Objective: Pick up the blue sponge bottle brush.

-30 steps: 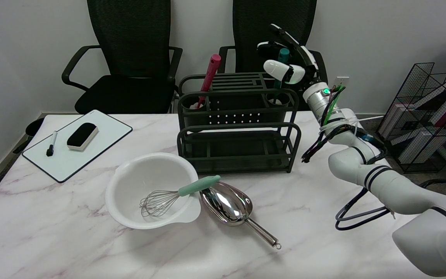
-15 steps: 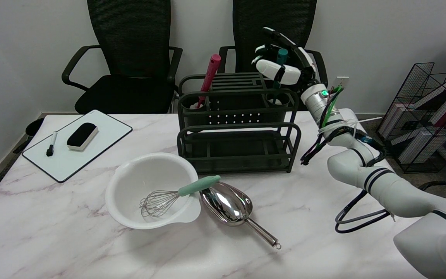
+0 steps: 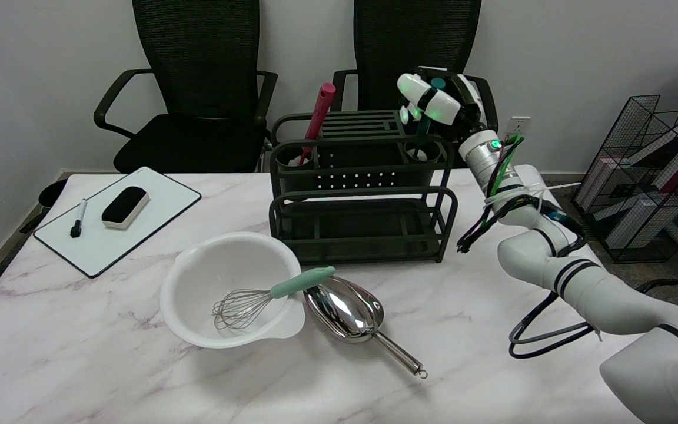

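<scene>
Your right hand is wrapped around the blue sponge bottle brush handle; it's probably light and stiff, so hold up high.

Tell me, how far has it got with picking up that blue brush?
Done: the right hand has reached the rack and its fingers are curled around the blue brush handle. In hand: the grip looks closed, though the contact is partly hidden. Left: the lift, since the brush's lower end is in its cup.

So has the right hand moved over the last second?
Yes. The right hand has closed in around the blue brush handle above the rack's right cup.
</scene>
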Tool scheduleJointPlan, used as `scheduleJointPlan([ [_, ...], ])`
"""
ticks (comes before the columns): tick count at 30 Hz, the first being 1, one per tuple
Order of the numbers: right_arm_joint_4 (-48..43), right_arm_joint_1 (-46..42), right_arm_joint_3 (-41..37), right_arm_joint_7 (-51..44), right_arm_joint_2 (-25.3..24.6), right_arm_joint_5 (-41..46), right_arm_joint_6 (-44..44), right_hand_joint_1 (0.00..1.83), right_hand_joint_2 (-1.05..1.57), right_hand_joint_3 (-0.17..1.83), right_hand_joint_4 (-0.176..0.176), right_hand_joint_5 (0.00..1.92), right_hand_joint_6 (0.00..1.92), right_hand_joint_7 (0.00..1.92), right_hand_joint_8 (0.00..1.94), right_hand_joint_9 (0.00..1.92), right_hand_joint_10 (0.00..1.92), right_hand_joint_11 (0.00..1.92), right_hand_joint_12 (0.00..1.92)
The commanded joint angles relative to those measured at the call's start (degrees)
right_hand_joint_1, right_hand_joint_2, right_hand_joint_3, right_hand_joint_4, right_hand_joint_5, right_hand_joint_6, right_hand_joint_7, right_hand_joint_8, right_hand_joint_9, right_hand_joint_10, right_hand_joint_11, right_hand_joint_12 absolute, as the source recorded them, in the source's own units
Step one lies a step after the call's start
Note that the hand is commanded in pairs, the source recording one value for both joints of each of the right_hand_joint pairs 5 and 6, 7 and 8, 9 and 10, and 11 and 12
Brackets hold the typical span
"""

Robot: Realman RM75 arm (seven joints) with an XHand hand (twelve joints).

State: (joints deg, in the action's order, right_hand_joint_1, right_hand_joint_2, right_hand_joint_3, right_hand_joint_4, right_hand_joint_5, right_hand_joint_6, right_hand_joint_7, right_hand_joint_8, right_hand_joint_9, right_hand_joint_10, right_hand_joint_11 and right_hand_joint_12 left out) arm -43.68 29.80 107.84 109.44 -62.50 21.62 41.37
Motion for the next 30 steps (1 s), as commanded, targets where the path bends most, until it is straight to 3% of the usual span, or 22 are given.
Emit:
scheduleJointPlan([
  [1,0.01,-0.66,-0.27,-0.01,-0.28,2.34,0.0,1.06,0.93,0.67,0.0,1.67,1.67,1.82,1.82,1.75,1.75,1.57,1.57],
  [11,-0.2,-0.5,-0.51,-0.01,-0.28,2.34,0.28,1.04,0.98,0.75,0.0,1.9,1.9,1.92,1.92,1.89,1.89,1.77,1.77],
  [19,-0.34,-0.61,-1.18,-0.01,-0.23,2.34,2.49,1.14,0.89,0.72,0.0,1.92,1.92,1.92,1.92,1.92,1.92,1.86,1.86],
  [27,-0.76,-0.9,-1.71,-0.01,-0.15,2.34,3.6,1.11,1.55,0.45,0.0,1.92,1.92,1.92,1.92,1.92,1.92,1.89,1.89],
  [30,-1.46,-0.98,-1.98,-0.01,-0.12,2.34,3.6,1.12,1.57,0.39,0.0,1.92,1.92,1.92,1.92,1.92,1.92,1.89,1.89],
])
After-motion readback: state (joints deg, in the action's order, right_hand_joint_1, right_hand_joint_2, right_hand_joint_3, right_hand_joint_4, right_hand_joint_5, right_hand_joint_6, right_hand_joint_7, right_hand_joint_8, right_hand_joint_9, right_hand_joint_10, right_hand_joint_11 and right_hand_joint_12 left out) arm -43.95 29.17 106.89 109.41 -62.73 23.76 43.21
